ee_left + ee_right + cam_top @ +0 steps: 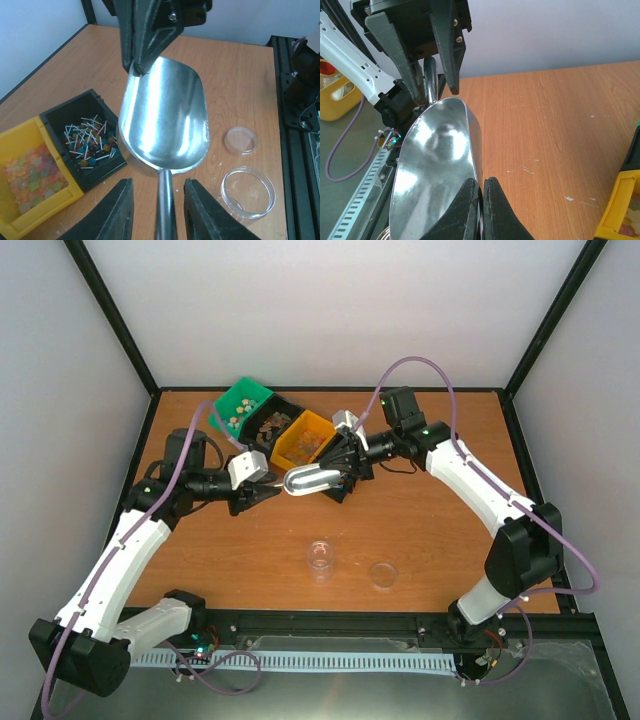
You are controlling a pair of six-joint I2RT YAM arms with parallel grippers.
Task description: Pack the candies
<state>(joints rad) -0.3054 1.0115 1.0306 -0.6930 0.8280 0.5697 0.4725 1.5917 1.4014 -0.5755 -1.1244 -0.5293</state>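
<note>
The candies lie in bins: stick sweets in a black bin and pale gummy pieces in a yellow bin. In the top view the bins sit at the back: green, black, orange-yellow. The empty silver scoop hangs above the table between the arms. My right gripper is shut on the scoop's bowl rim. My left gripper is open, its fingers either side of the scoop handle with gaps. The clear jar stands open.
The jar's clear lid lies on the table right of the jar; both show in the left wrist view, jar and lid. Black frame posts and a rail edge the table.
</note>
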